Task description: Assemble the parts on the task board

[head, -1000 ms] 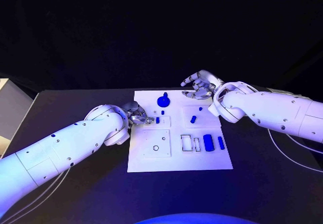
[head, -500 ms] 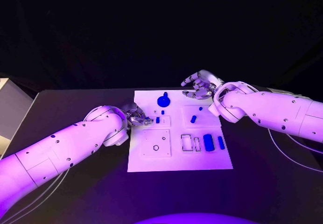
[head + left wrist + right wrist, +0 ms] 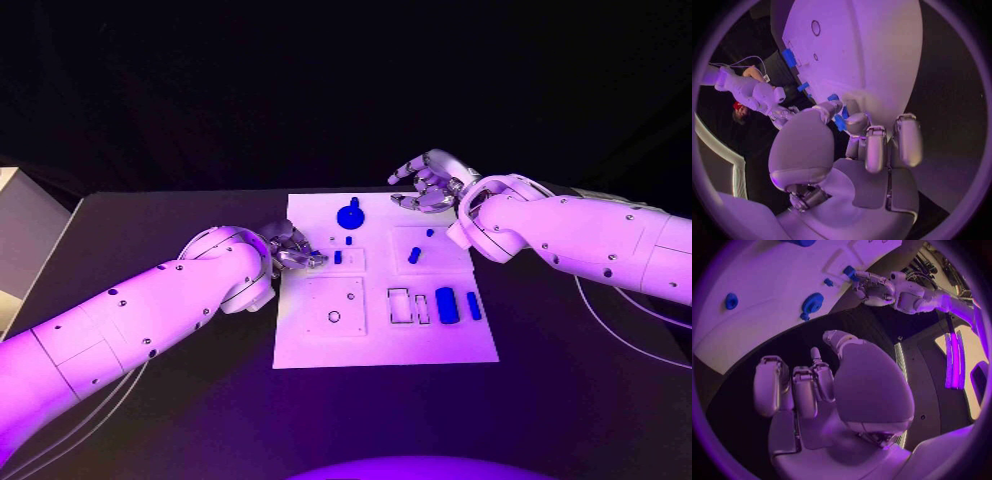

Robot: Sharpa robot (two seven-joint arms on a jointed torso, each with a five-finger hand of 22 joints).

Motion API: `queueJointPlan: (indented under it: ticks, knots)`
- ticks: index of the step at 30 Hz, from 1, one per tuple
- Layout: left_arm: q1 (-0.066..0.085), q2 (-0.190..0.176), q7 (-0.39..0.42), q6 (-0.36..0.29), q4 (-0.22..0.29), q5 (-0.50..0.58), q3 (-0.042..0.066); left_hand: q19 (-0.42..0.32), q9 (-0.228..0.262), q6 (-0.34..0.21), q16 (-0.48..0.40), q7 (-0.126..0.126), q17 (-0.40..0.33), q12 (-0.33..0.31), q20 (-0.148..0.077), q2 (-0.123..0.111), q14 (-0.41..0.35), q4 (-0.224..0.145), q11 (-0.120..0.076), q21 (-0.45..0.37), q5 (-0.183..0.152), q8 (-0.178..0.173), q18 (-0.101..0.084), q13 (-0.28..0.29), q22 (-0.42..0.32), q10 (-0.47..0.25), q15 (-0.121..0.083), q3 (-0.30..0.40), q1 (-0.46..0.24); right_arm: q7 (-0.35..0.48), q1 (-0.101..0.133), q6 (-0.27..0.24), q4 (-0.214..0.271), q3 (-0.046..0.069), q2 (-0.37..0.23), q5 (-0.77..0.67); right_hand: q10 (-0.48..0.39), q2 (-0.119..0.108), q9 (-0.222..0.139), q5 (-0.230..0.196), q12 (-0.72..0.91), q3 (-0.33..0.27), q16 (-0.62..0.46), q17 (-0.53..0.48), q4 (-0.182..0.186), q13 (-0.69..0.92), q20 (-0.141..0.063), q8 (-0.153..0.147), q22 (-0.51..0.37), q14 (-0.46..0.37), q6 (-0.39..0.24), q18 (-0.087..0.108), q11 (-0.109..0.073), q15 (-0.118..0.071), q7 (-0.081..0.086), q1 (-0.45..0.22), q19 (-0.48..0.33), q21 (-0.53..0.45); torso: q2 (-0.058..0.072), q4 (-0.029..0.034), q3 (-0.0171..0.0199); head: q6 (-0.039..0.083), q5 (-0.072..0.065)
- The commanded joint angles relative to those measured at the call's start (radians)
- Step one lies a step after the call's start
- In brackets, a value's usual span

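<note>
The white task board (image 3: 387, 345) lies in the middle of the black table. My left hand (image 3: 299, 250) is at the board's left edge, and its thumb and a finger hover empty beside a small blue part (image 3: 338, 257) standing on the board; the left wrist view shows that part (image 3: 839, 121) near the fingertips. My right hand (image 3: 426, 184) hovers beyond the board's far edge, fingers loosely spread and holding nothing. A round blue part (image 3: 351, 214) sits near that far edge, also seen in the right wrist view (image 3: 812, 303). A blue cylinder (image 3: 446, 305) and a thin blue bar (image 3: 473, 306) lie at the board's right.
Small blue pieces (image 3: 414, 255) stand on the board's far half. A square plate with a round hole (image 3: 335, 317) and rectangular slots (image 3: 405, 306) occupy the near half. A pale box (image 3: 20, 235) stands at the table's left edge. Cables (image 3: 623, 322) trail under my right arm.
</note>
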Motion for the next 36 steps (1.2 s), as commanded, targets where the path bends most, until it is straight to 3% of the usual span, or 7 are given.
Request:
queueJointPlan:
  ticks: [1, 9, 11, 16, 25, 32, 36]
  knots:
    - [-0.001, 0.000, 0.000, 0.011, 0.002, 0.005, -0.001, -0.001, -0.002, 0.003, 0.006, 0.000, 0.263, -0.003, -0.004, 0.002, 0.104, 0.004, -0.005, -0.004, -0.007, -0.005, -0.010, 0.000, 0.001, -0.001, -0.005, -0.008, 0.011, 0.011, -0.001, 0.008, 0.001, 0.000, -0.001, -0.001, 0.008, 0.003, -0.001, 0.007, 0.005, 0.005, 0.004, 0.263, 0.002, 0.124, 0.007, -0.004, 0.036, 0.106, 0.008, -0.010, -0.001, 0.002, -0.002, -0.010, 0.040, 0.006, 0.000, -0.0001, -0.0004, 0.000, 0.000]
    - [-0.001, -0.002, 0.003, 0.009, 0.006, 0.011, -0.001, -0.003, -0.005, 0.002, 0.006, 0.003, 0.263, -0.007, -0.003, -0.007, 0.104, 0.029, -0.002, -0.007, -0.021, -0.007, -0.010, -0.005, -0.002, -0.005, -0.004, -0.035, 0.007, 0.011, -0.001, 0.008, 0.001, 0.000, -0.001, -0.001, 0.008, 0.003, -0.001, 0.007, 0.005, 0.005, 0.004, 0.263, 0.002, 0.124, 0.007, -0.004, 0.036, 0.106, 0.008, -0.010, -0.001, 0.002, -0.002, -0.010, 0.040, 0.006, 0.000, -0.0003, -0.0001, 0.001, -0.001]
    - [-0.001, -0.003, 0.004, 0.008, 0.007, 0.013, -0.001, -0.004, -0.007, 0.002, 0.006, 0.005, 0.263, -0.008, -0.002, -0.005, 0.104, 0.031, -0.001, -0.008, -0.052, -0.009, -0.009, -0.007, -0.004, -0.006, -0.002, -0.052, 0.001, 0.011, -0.001, 0.007, 0.001, 0.000, -0.001, -0.001, 0.008, 0.003, -0.001, 0.007, 0.005, 0.005, 0.004, 0.263, 0.002, 0.124, 0.007, -0.004, 0.036, 0.106, 0.008, -0.010, -0.001, 0.002, -0.002, -0.010, 0.040, 0.006, 0.000, -0.0004, 0.0001, 0.001, -0.001]
    - [-0.002, -0.005, 0.005, 0.002, 0.013, 0.017, 0.001, -0.004, -0.009, 0.002, 0.006, 0.006, 0.263, -0.010, -0.001, 0.000, 0.104, 0.033, 0.000, -0.009, -0.074, -0.011, -0.009, -0.009, -0.005, -0.008, -0.002, -0.069, -0.007, 0.011, -0.001, 0.007, 0.001, 0.000, -0.002, -0.001, 0.007, 0.003, -0.001, 0.007, 0.004, 0.009, 0.004, 0.263, 0.000, 0.123, 0.007, -0.004, 0.036, 0.106, 0.009, -0.010, -0.001, 0.002, -0.002, -0.015, 0.040, 0.005, 0.001, -0.0006, -0.0001, 0.001, -0.001]
    - [-0.002, -0.010, 0.001, -0.005, 0.018, 0.028, 0.009, -0.005, -0.013, 0.002, 0.006, 0.008, 0.263, -0.014, 0.000, 0.027, 0.104, 0.035, 0.002, -0.011, -0.088, -0.014, -0.008, -0.014, -0.006, -0.011, 0.000, -0.089, -0.039, 0.011, -0.001, 0.007, 0.002, 0.000, -0.002, -0.001, 0.007, 0.003, -0.001, 0.007, 0.004, 0.009, 0.004, 0.263, 0.000, 0.123, 0.007, -0.004, 0.036, 0.106, 0.009, -0.010, -0.001, 0.002, -0.002, -0.015, 0.040, 0.005, 0.000, 0.0006, 0.0003, 0.000, -0.003]
    - [-0.002, -0.012, -0.004, 0.000, 0.014, 0.043, 0.011, -0.006, -0.017, 0.000, 0.006, 0.009, 0.263, -0.017, 0.001, 0.073, 0.104, 0.035, 0.003, -0.013, -0.072, -0.017, -0.008, -0.018, -0.008, -0.014, 0.000, -0.093, -0.070, 0.011, -0.001, 0.007, 0.002, 0.000, -0.002, -0.001, 0.007, 0.003, -0.001, 0.007, 0.004, 0.009, 0.004, 0.263, 0.000, 0.123, 0.007, -0.004, 0.036, 0.106, 0.009, -0.010, -0.001, 0.002, -0.002, -0.015, 0.040, 0.005, 0.000, -0.0001, 0.0002, 0.001, -0.002]
    - [-0.002, -0.012, -0.006, 0.006, 0.012, 0.052, 0.012, -0.007, -0.017, -0.002, 0.006, 0.010, 0.263, -0.018, 0.001, 0.081, 0.104, 0.034, 0.003, -0.014, -0.069, -0.017, -0.007, -0.019, -0.009, -0.015, 0.001, -0.093, -0.075, 0.011, -0.002, 0.008, 0.002, 0.000, -0.002, -0.001, 0.007, 0.003, -0.001, 0.007, 0.004, 0.009, 0.004, 0.263, 0.000, 0.123, 0.007, -0.004, 0.036, 0.106, 0.009, -0.010, -0.001, 0.002, -0.002, -0.015, 0.040, 0.005, 0.000, 0.0001, 0.0002, 0.000, -0.002]
